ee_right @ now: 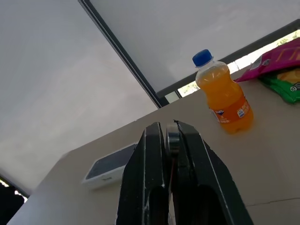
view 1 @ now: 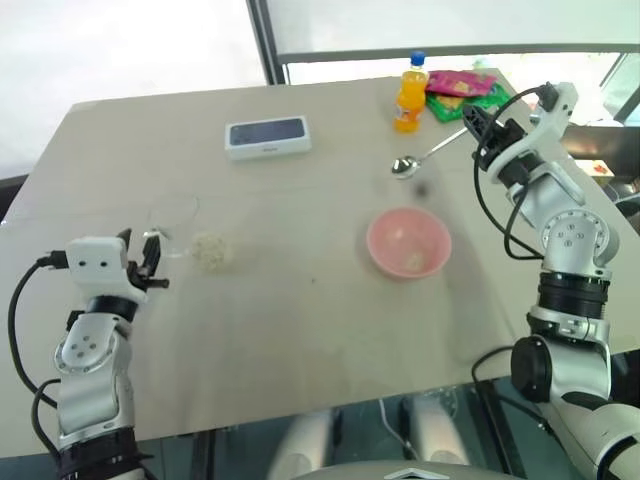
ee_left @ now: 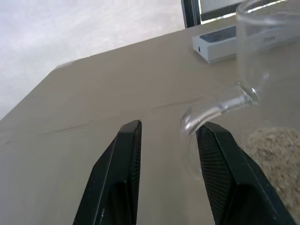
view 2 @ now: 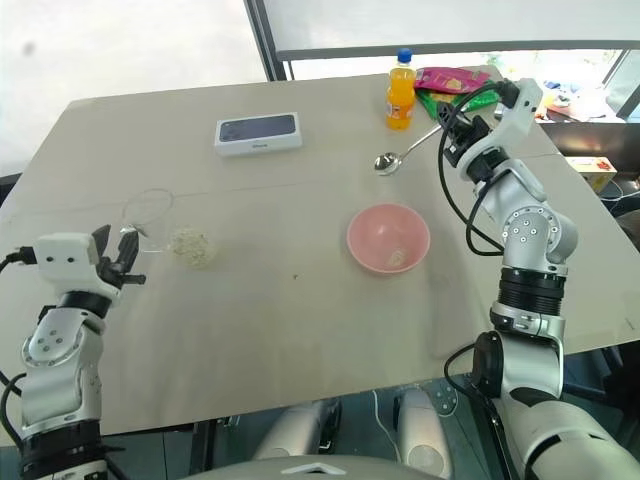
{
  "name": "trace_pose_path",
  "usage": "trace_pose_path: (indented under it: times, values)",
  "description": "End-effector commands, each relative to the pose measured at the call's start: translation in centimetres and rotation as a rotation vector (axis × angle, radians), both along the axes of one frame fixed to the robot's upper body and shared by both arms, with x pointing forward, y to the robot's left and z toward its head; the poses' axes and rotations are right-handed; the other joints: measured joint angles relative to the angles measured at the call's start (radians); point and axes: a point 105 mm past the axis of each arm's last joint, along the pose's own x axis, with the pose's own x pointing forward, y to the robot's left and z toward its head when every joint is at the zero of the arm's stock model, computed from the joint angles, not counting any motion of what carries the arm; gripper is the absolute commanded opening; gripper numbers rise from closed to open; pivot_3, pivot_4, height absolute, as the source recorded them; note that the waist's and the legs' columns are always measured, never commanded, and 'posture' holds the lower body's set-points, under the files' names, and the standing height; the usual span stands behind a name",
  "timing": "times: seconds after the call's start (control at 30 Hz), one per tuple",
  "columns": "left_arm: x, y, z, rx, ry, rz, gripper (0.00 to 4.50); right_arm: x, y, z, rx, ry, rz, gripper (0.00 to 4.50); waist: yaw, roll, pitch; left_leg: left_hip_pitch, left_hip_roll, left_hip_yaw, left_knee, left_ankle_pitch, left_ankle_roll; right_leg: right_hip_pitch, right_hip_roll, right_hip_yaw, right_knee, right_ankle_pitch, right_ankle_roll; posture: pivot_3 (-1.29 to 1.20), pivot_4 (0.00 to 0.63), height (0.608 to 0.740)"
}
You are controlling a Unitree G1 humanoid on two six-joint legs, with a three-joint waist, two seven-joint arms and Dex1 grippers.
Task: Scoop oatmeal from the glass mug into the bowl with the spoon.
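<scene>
The right gripper (view 1: 472, 121), clamped on the spoon (view 1: 425, 155), is well apart from the glass mug (view 1: 172, 226), which stands beside the half-open left gripper (view 1: 145, 258).

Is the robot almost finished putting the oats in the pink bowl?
Not yet. The shallow pink bowl already holds a few oat flakes. The right gripper holds the slim silver spoon in the air above the table. A heap of pale oatmeal remains in the clear glass mug standing upright, beside the open left gripper.
</scene>
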Motion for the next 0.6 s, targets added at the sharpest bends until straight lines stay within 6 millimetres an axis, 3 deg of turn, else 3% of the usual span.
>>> trace_pose_path:
  times: [0.03,0.17,0.3,0.6]
  values:
    - [0.6,0.0,0.7,0.015,-0.03,0.0,1.81,-0.8,-0.3,1.6,-0.005,-0.068,-0.009,0.0,-0.001,0.0,0.0,0.0,0.0,0.0,0.0,0.0,0.0,0.0,0.0,0.0,0.0,0.0,0.0,0.0,0.15,0.74]
    - [0.9,-0.1,0.6,-0.009,-0.037,-0.004,1.81,-0.9,-0.3,1.6,-0.006,-0.073,-0.012,0.0,-0.005,0.0,0.0,0.0,0.0,0.0,0.0,0.0,0.0,0.0,0.0,0.0,0.0,0.0,0.0,0.0,0.15,0.74]
    - [1.1,0.0,0.5,-0.033,-0.035,0.003,0.13,-1.0,-0.4,1.5,-0.006,-0.074,-0.018,0.0,-0.005,0.0,0.0,0.0,0.0,0.0,0.0,0.0,0.0,0.0,0.0,0.0,0.0,0.0,0.0,0.0,0.15,0.74]
    - [2.0,-1.3,0.5,-0.101,-0.035,-0.072,0.05,-1.0,-0.4,1.4,-0.008,-0.074,-0.021,0.0,-0.004,0.0,0.0,0.0,0.0,0.0,0.0,0.0,0.0,0.0,0.0,0.0,0.0,0.0,0.0,0.0,0.15,0.74]
